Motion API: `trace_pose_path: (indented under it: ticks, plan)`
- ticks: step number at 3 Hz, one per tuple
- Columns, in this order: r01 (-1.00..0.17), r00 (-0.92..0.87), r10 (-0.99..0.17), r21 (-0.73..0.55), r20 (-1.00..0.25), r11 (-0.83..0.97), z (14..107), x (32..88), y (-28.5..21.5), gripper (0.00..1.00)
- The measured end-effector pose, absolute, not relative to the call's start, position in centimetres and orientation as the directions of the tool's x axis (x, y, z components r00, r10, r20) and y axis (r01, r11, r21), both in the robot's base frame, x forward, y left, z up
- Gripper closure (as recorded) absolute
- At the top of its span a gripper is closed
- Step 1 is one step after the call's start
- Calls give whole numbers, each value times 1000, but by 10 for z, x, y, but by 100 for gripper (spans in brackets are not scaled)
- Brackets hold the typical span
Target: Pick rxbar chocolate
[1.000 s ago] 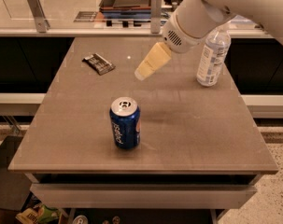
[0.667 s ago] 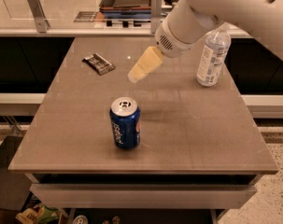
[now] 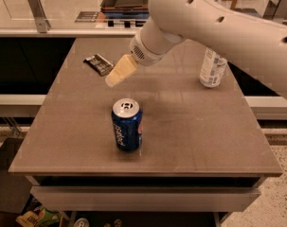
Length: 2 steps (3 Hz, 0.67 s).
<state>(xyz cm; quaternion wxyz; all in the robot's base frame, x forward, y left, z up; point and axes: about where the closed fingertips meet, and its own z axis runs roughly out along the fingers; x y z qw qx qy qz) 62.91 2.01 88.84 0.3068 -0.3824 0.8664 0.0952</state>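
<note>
Pepsi can (image 3: 127,125) stands upright toward the front edge of the worktop (image 3: 195,131), about mid-width. Beyond it my gripper (image 3: 117,74) hangs over the surface, its tip angled toward the far-left corner; I cannot tell whether it is spread or pressed together. The rxbar chocolate (image 3: 98,63) lies flat near that far-left corner, just beyond the tip and untouched. Water bottle (image 3: 212,67) stands by the right edge, well apart.

Step in hand: approach. I should carry on leftward, line up across the bar's narrow width and descend squarely, because a flat wrapper slides if nudged.

Against the earlier frame, my gripper sits nearer the bar and, it seems, lower. Bar, can and bottle are unmoved.
</note>
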Motion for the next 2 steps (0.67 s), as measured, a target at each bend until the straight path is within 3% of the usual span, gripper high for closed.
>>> trace_pose_path:
  ticks: [2]
  plan:
    - [-767, -482, -607, -32, -632, 641, 865, 669, 73, 0]
